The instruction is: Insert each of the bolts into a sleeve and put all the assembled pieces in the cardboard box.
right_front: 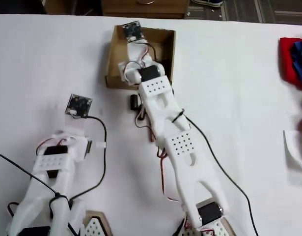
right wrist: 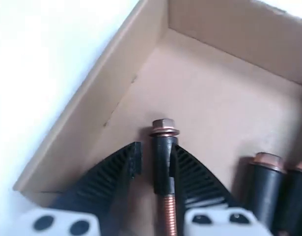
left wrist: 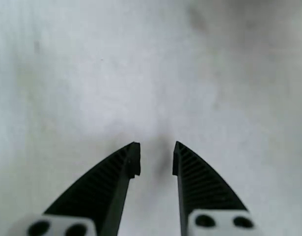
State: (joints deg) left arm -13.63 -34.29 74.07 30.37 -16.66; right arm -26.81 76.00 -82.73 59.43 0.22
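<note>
The box [right_front: 111,59] sits at 12 o'clock on the white worktop [right_front: 229,73], and the right arm stretches from 5 o'clock up into it. Inside, the right end effector [right wrist: 155,157] is partly open around a bolt [right wrist: 164,126] seated in a black sleeve [right wrist: 162,162]. The sleeve rests against one finger [right wrist: 200,182], with a slim gap to the other, and the bolt's copper thread pokes out of the sleeve's near end. Two more sleeved bolts [right wrist: 266,182] lie on the box floor just beside it. The left arm is at 7 o'clock, well apart from the box. Its end effector [left wrist: 155,158] is empty, with the fingers a narrow gap apart above bare worktop. A red cloth [right_front: 293,61] lies at 3 o'clock.
</note>
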